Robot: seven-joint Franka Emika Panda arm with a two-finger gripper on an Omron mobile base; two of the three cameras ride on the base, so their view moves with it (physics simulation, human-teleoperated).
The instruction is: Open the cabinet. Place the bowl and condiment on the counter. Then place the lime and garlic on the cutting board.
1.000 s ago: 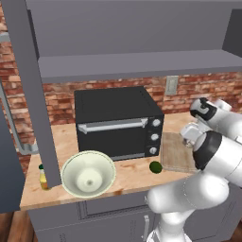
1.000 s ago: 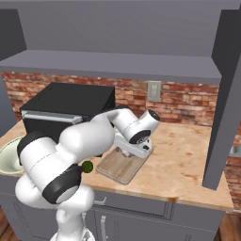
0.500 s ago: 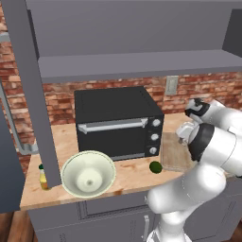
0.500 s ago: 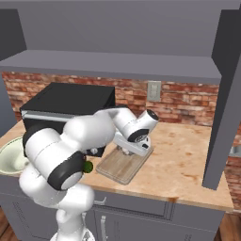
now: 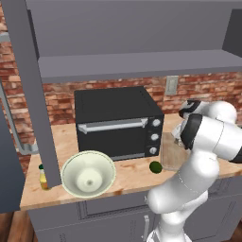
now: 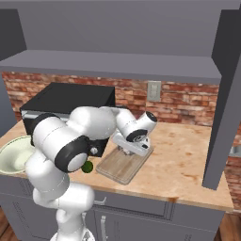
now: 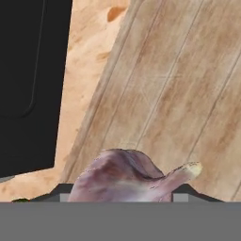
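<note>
The claw [image 7: 120, 195] pinches the garlic [image 7: 129, 176] between its tips, directly above the cutting board [image 7: 179, 94], which lies on the worktop [image 6: 188, 164] just beside the black oven [image 5: 116, 120]. The lime [image 5: 155, 166] sits on the worktop between the oven and the board. The bowl [image 5: 88, 173] rests before the oven, the condiment bottle [image 5: 43, 177] beyond it behind the open cabinet door [image 5: 30, 90].

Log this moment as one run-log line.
pincer: shut on garlic | over cutting board | lime: on counter | bowl, condiment: on counter
</note>
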